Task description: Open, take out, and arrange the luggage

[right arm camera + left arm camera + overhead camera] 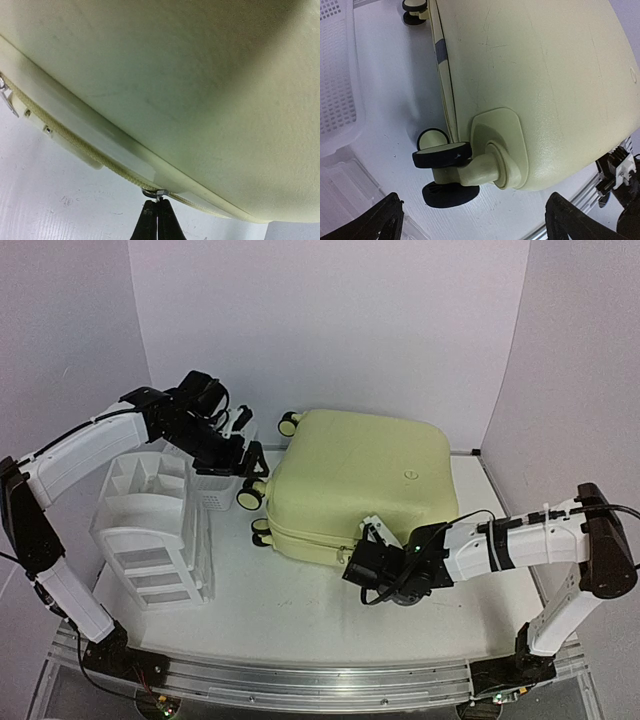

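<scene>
Pinching the silver zipper pull [155,193] on the pale-yellow hard suitcase [360,480] is the right gripper [157,204]; the left gripper [474,200] is spread wide.

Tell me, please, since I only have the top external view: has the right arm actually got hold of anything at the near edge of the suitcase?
Observer: Yes. In the right wrist view, the jaws of the right arm are shut on the small metal zipper pull at the seam of the luggage.
Operator: Thank you. And what are the jaws of the left arm doing?
Observer: The left wrist view shows them wide open, with a black double wheel of the case ahead of them, untouched.
</scene>
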Robot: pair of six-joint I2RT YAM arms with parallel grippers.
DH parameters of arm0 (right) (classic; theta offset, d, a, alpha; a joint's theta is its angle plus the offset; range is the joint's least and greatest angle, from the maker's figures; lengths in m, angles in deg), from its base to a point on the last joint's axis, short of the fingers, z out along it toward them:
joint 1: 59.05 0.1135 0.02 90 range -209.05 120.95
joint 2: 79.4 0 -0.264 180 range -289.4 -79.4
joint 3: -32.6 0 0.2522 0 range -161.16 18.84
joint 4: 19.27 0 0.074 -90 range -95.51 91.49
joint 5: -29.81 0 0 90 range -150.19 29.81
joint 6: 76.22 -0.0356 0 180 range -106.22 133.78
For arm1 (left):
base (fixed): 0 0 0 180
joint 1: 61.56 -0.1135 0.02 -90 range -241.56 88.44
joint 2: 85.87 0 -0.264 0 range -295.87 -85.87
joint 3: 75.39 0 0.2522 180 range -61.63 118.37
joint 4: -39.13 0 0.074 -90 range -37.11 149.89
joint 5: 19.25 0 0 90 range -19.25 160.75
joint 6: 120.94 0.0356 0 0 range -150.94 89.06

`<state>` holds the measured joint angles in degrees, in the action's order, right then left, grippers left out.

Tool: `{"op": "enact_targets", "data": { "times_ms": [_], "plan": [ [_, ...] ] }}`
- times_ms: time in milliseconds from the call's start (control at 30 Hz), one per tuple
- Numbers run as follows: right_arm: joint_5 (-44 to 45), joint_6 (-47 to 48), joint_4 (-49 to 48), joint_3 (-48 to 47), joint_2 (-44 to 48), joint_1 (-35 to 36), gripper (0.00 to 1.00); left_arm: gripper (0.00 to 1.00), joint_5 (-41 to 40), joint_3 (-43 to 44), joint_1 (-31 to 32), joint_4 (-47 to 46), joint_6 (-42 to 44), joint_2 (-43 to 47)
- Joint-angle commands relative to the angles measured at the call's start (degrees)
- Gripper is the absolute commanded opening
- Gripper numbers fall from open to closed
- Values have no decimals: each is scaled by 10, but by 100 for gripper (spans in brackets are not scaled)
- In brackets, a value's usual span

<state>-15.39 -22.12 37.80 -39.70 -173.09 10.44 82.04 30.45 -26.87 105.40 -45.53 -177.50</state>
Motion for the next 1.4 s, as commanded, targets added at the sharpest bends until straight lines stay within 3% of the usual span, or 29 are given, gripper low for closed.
{"op": "enact_targets", "data": {
  "times_ms": [0, 167, 333, 467, 833, 1033, 1367],
  "plan": [
    [7, 82, -57, 15, 33, -9, 0, 99, 33, -10, -1, -12, -119, 52],
    [-14, 138, -169, 58, 66, -9, 0, 99, 9, -33, -4, -10, -375, 94],
    [-13, 174, -187, 53, 56, -9, 0, 98, -8, -53, -10, -5, -633, 98],
    [-16, 209, -205, 63, 62, -9, 0, 95, 29, -64, -10, -10, -752, 60],
    [-55, 307, -274, 85, 80, -11, 0, 95, -23, -35, 24, -15, -871, -30],
    [-53, 323, -291, 87, 61, -18, 0, 92, -63, 1, 44, -18, -877, -78],
    [-40, 268, -311, 182, 141, -56, 0, 57, -139, -14, 44, -18, -867, -91]
  ]
}}
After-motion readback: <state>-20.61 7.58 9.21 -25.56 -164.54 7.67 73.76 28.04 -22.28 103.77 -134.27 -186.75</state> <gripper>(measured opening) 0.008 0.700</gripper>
